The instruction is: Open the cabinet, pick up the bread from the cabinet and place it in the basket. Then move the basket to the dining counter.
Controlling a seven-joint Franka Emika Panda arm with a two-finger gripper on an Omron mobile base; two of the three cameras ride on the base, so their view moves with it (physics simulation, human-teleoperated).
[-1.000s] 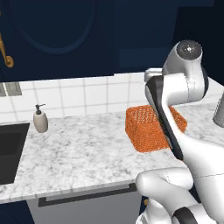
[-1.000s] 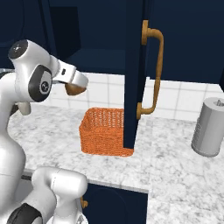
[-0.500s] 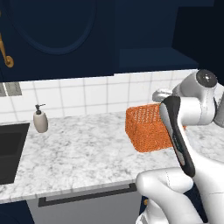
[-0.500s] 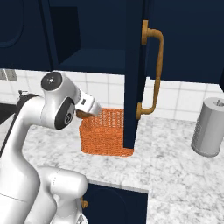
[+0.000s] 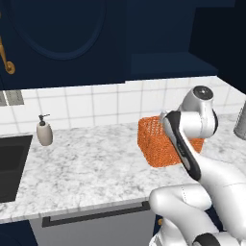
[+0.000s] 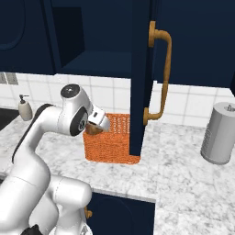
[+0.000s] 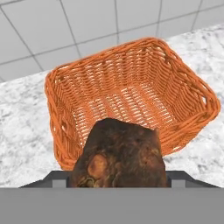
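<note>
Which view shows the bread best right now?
The hand view: the bread sits large and unobstructed in the gripper, above the near rim of the basket. The right base view gives a brown sliver beside the hand. In the left base view, the arm blocks it.

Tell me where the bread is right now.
The bread sits in the tool at the bottom of the hand view, held just above the near rim of the basket. In the right base view it shows at the basket's left edge.
</note>
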